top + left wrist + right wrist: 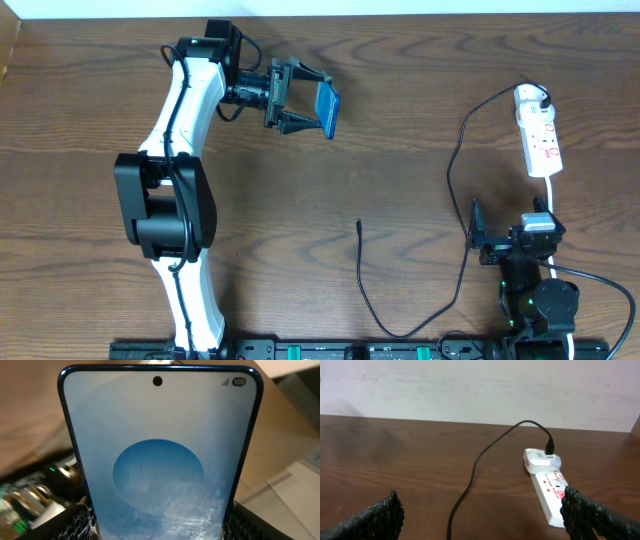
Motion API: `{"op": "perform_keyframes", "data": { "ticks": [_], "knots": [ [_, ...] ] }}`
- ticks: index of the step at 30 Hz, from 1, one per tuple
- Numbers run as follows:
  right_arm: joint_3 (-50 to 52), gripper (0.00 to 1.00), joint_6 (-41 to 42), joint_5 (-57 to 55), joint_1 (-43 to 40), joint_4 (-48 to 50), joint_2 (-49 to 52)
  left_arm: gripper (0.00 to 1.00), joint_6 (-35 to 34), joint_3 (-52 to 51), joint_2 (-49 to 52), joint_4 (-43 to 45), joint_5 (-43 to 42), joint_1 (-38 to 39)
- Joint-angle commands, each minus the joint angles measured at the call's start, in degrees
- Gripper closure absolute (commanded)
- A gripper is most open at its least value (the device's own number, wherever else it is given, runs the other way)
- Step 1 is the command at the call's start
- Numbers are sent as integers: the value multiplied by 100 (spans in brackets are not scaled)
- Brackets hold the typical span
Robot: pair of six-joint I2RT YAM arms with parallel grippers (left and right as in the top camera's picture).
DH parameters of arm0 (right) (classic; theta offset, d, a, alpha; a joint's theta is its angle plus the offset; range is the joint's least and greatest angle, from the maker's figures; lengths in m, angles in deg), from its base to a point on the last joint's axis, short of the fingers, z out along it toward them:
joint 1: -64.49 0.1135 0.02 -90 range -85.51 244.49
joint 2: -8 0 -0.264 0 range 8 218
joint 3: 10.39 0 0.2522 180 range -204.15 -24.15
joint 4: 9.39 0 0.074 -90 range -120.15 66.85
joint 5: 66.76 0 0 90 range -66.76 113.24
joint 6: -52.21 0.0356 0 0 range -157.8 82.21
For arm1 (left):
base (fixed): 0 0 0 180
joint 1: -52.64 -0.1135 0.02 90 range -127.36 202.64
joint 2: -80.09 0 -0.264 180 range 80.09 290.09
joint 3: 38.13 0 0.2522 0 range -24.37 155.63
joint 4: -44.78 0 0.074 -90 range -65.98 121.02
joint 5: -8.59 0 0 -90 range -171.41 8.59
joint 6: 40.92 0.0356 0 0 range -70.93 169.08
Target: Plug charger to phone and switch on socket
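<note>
Left gripper (300, 100) clamped on phone (328, 108), held off the tabletop toward the far edge, left of middle. Screen lit, camera-hole end pointing away from the wrist. Right gripper (485, 522) has its jaws wide apart and empty, by the near-right corner. Charger (473, 466) lies loose: tip (359, 226) mid-tabletop toward the near edge, well apart from both grippers. Its other end sits in a white adapter (530, 98) on the socket (543, 148) at the right edge. Judgement: fetch the tip next. Pinch just behind the connector so it cannot droop, leave slack in the loop, and check that the port edge is not buried between the left pads (252, 525) before mating.
</note>
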Motion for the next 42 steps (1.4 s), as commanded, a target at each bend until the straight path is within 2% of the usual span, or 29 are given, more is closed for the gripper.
{"op": "perform_keyframes", "data": {
  "ticks": [1,7,42],
  "knots": [
    [9,1,-68,-24,28,-26,-17,93,-520,149,-197,-37,-809,-26],
    [9,1,-68,-26,28,-26,-17,93,-994,149,-197,-37,-809,-26],
    [9,1,-68,-26,31,-26,-20,93,-992,149,-197,-37,-796,-26]
  ]
}}
